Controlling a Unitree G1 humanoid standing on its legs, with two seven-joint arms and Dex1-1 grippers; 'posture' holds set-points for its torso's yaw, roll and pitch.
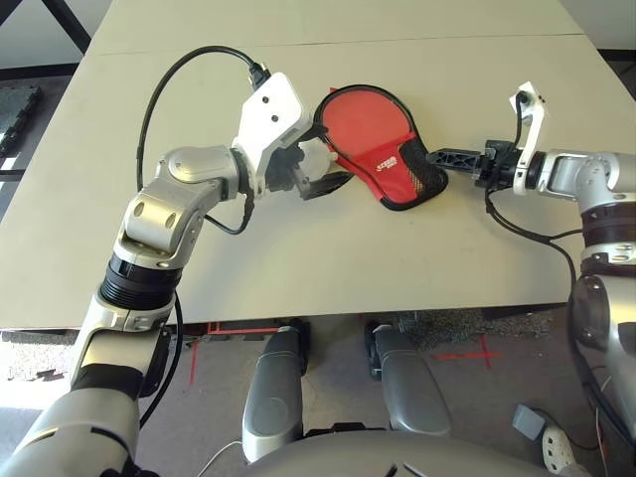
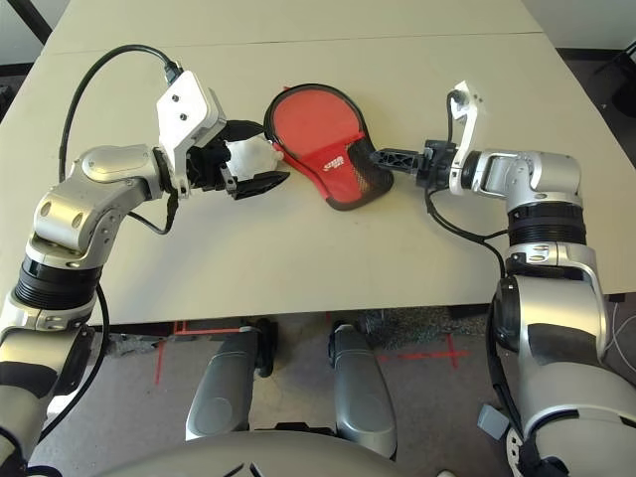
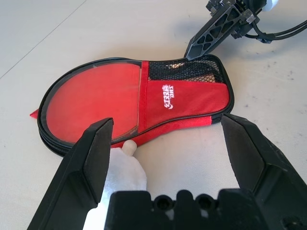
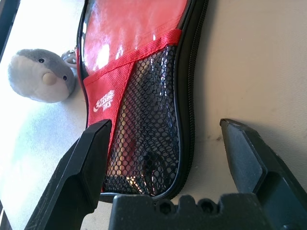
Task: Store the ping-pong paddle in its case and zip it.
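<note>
Both of my grippers sit at the case (image 1: 378, 139), one on each side, and neither holds anything. The case lies flat on the pale table (image 1: 298, 258), red face up, its round end pointing away from me and its narrow end with the black mesh pocket (image 3: 192, 72) toward my right arm. A white logo (image 3: 168, 94) shows on the red band beside the mesh, and the black zip rim (image 4: 187, 86) runs around the edge.

My left gripper (image 3: 168, 143) hangs just beside the case's long edge with its two black fingers (image 3: 91, 153) spread wide apart, a plush toy between them. The small round grey-white toy (image 4: 41, 76) rests close to that edge, near my left fingers; it looks to touch the case, though I cannot tell for certain.

My right gripper (image 4: 168, 148) points at the narrow mesh end, fingers (image 4: 81, 167) also well apart, the tips close to the end of the case but not clamped on it.

Through the mesh I make out something pale inside the pocket, but I cannot tell whether it is the paddle's handle.
</note>
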